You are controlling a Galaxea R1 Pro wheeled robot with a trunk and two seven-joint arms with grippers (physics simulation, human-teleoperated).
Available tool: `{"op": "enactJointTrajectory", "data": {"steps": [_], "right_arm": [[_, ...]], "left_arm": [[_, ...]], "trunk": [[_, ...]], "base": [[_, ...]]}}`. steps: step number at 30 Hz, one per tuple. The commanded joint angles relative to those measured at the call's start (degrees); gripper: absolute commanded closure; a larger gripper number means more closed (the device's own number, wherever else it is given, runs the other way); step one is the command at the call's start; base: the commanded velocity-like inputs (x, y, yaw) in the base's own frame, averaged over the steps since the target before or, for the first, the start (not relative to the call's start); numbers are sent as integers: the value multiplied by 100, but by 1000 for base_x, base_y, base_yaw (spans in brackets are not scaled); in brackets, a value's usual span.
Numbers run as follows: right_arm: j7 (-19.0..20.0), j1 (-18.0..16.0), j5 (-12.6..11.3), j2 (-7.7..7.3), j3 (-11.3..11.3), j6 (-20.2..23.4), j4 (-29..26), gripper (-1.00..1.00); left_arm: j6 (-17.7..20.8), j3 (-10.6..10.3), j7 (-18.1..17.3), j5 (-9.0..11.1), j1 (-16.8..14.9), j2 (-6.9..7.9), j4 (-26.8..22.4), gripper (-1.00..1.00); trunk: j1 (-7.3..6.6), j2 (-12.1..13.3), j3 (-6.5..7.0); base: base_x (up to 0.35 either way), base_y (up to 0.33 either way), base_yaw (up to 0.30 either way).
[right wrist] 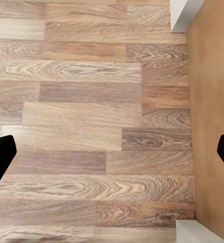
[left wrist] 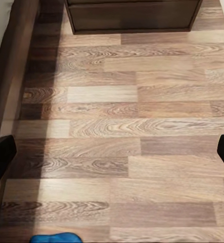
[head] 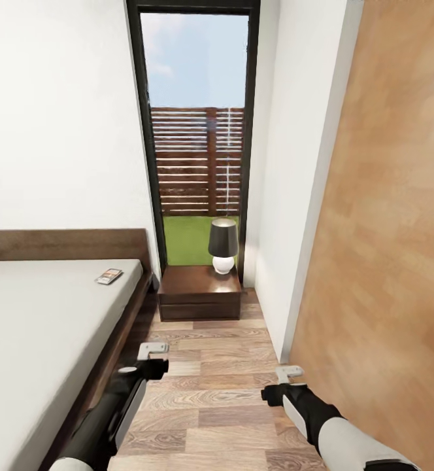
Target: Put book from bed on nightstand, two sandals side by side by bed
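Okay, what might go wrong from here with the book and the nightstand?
The book lies near the bed's far corner by the headboard, so reaching it from this narrow aisle may bump an arm on the frame. A lamp takes up part of the nightstand, so setting the book down could knock it. A sandal lies on the floor close to the left gripper and might get nudged.

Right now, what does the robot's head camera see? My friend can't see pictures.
A small book lies on a grey bed, left of a dark nightstand holding a lamp. Two open grippers hover over wood floor.
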Motion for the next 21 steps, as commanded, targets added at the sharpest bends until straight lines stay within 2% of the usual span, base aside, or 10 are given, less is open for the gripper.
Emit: {"op": "enactJointTrajectory", "data": {"steps": [1,5,16,21], "right_arm": [[-23,-2,13,15,24,38,-9,-100],[-21,-2,22,100,28,33,-20,-100],[-17,-2,33,143,34,58,-17,-100],[-7,-2,34,139,36,65,-33,-100]], "left_arm": [[26,-13,45,34,-52,2,94,-100],[24,-4,87,30,-226,5,445,-100],[25,19,98,22,-301,18,537,-100],[19,21,102,2,-299,23,518,-100]], "trunk": [[-21,33,8],[-108,193,80],[-350,634,277],[-350,634,277]], "base": [[0,0,0],[0,0,0],[0,0,0],[0,0,0]]}}
